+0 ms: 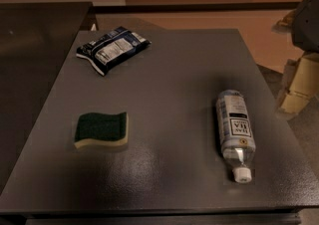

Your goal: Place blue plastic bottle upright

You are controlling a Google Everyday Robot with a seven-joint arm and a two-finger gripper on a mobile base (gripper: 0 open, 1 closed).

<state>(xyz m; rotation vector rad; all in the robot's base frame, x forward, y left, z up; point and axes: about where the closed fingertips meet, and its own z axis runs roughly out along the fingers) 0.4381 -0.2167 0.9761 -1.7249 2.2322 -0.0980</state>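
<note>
- The gripper (300,85) is seen at the right edge of the view, partly cut off, out beyond the right side of the surface (174,79) and over none of the things on it.
- The gripper is open; nothing is seen to be held in it.
- The blue plastic bottle (236,127) is found nearest to the gripper, on the right part of the surface, toward the near side.
- The bottle is laid on its side, not upright: its base is pointed to the far side and its white cap (241,173) to the near edge.
- The cap is screwed on, and the pale label with dark print is turned upward; what is inside the clear body cannot be told.
- A green and yellow sponge (101,129) is laid flat on the near left, well apart from the bottle.
- A dark blue snack packet (113,47) is laid flat at the far left, with a white printed panel facing up; whether it is sealed cannot be told.
</note>
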